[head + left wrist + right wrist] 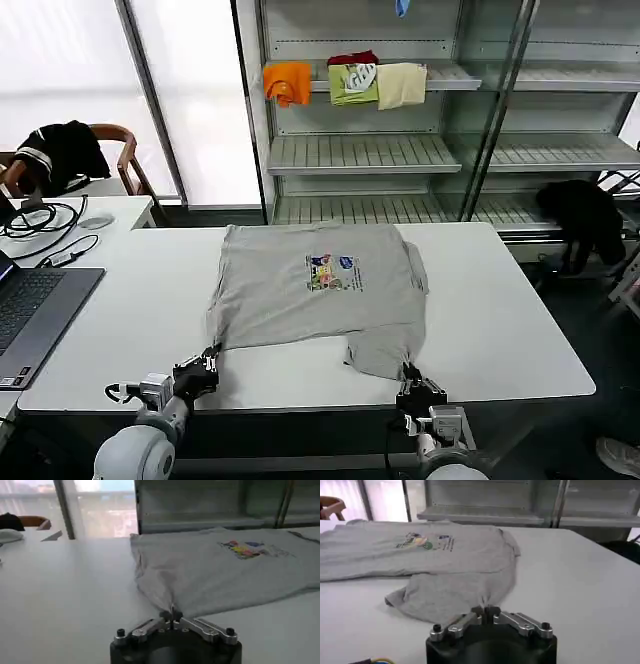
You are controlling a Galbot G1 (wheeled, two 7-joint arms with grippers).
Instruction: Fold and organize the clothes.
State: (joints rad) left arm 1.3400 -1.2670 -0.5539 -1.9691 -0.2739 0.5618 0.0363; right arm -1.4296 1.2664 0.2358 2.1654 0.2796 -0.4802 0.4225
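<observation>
Head view: at the tabletop's (520,340) near edge, the left gripper (207,358) at 7 o'clock and the right gripper (411,378) at 5 o'clock each have fingers clenched on a near corner of the light grey shirt (300,300), likely to lift it for folding. The shirt lies print-up at center, spreading toward 12 o'clock.

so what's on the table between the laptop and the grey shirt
Nothing: the head view shows bare white table between the laptop and the grey shirt.
</observation>
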